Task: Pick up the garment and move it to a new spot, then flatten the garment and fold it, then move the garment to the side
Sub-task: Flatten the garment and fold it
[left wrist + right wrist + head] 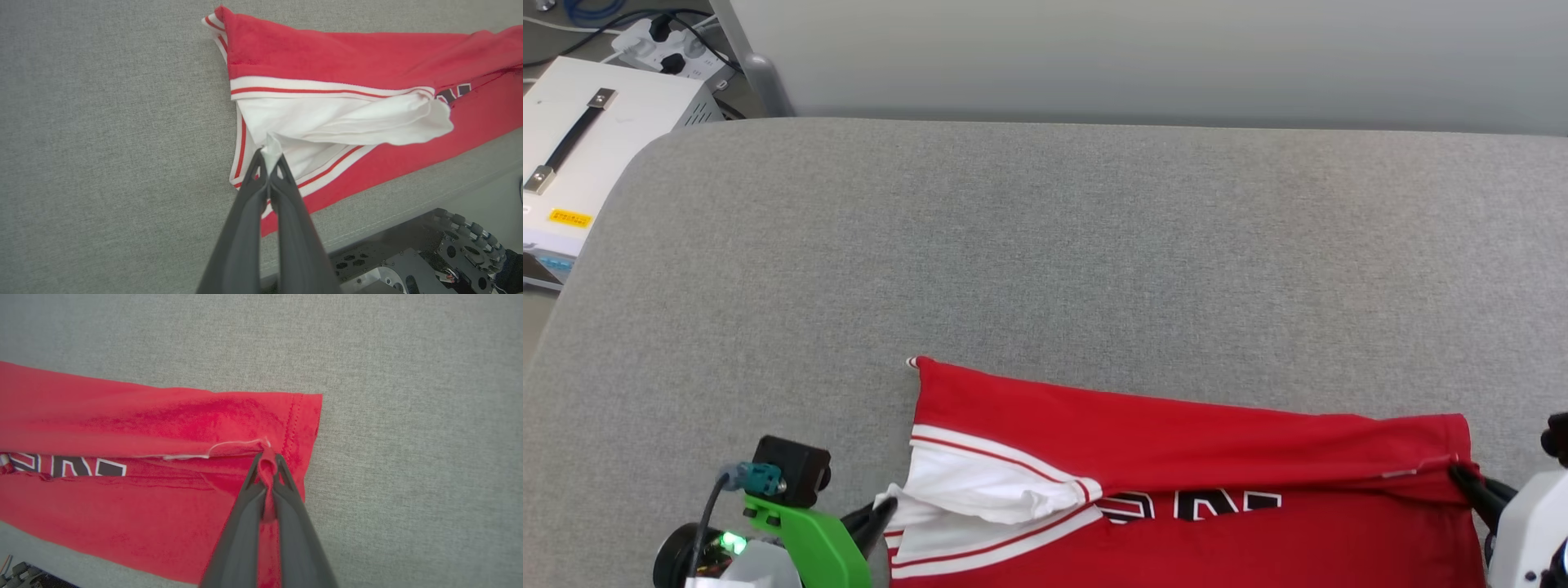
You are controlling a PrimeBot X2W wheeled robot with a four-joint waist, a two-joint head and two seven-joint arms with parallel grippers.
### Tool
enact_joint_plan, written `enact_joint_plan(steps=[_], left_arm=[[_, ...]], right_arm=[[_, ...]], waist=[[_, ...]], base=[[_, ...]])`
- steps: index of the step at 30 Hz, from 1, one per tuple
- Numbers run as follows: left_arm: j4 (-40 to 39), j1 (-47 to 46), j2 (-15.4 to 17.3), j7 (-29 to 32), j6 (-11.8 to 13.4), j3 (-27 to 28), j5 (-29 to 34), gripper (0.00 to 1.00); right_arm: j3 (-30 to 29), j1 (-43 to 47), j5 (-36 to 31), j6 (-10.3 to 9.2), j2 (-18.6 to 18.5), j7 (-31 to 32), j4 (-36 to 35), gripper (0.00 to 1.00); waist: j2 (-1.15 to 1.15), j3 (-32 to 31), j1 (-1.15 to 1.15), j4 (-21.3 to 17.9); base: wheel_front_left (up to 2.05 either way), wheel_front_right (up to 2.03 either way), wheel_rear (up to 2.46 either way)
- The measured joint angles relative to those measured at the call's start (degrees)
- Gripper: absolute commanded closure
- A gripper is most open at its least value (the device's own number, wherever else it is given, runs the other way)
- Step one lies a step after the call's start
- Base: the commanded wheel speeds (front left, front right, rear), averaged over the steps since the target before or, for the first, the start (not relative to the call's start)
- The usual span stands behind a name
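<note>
A robotics test lab: a grey cloth-covered worktable (1045, 245) set against a pale wall panel (1143, 57), with a white instrument case (621, 122), a loaded power strip (690, 49) and loose blue cable (588, 10) beside it.

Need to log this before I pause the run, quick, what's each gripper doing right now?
Left gripper: shut, pinching a white fold of the garment.
Right gripper: shut, pinching red cloth of the garment by its stitched hem.
</note>
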Motion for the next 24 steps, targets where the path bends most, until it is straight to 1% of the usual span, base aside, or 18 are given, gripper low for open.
enact_joint_plan(steps=[5,9,10,11,12,16,19,23,24], left_arm=[[3.01,0.31,-0.73,0.43,-0.56,-1.67,0.07,1.0],[5.27,0.32,-1.66,0.43,-1.31,-2.48,0.51,1.0],[5.97,0.32,-2.02,0.44,-1.58,-2.7,0.55,0.97],[6.45,0.32,-2.23,0.47,-1.82,-2.99,0.62,0.04],[6.72,0.32,-2.34,0.53,-1.86,-3.23,0.64,0.0],[7.93,0.32,-2.77,0.66,-2.3,-3.81,0.82,0.0],[8.15,0.31,-3.21,-0.58,-2.32,-3.55,1.1,0.0],[7.72,0.21,-3.74,-4.3,-2.29,-1.33,1.35,0.0],[7.17,0.12,-3.96,-8.44,-1.82,1.08,1.9,0.0]], right_arm=[[2.37,1.99,0.35,0.0,-2.61,0.69,0.12,1.0],[4.0,2.03,0.65,0.0,-3.69,0.68,0.41,1.0],[4.41,2.03,0.86,0.0,-3.86,0.68,0.69,0.64],[4.57,2.03,0.97,0.0,-3.89,0.73,0.98,0.0],[4.78,2.03,1.07,0.0,-3.94,0.86,1.14,0.0],[5.24,2.03,1.96,0.0,-4.19,1.12,1.27,0.0],[4.6,2.04,3.42,0.0,-4.23,1.66,0.3,0.0],[1.97,2.17,4.08,0.0,-4.13,2.93,-2.55,0.0],[-0.75,2.25,4.34,-0.01,-3.25,4.58,-5.26,0.0]], waist=[[0.0,-0.36,0.0,-0.16],[0.0,-0.28,0.0,-0.29],[0.0,-0.24,0.0,-0.33],[0.0,-0.23,0.0,-0.35],[0.0,-0.23,0.0,-0.34],[0.0,-0.45,0.0,-0.3],[0.0,-0.95,0.0,-0.2],[0.0,-1.91,0.0,0.0],[0.0,-2.63,0.0,0.19]], base=[[0.0,0.0,0.0],[0.0,0.0,0.0],[0.0,0.0,0.0],[0.0,0.0,0.0],[0.0,0.0,0.0],[0.0,0.0,0.0],[0.0,0.0,0.0],[0.0,0.0,0.0],[0.0,0.0,0.0]])
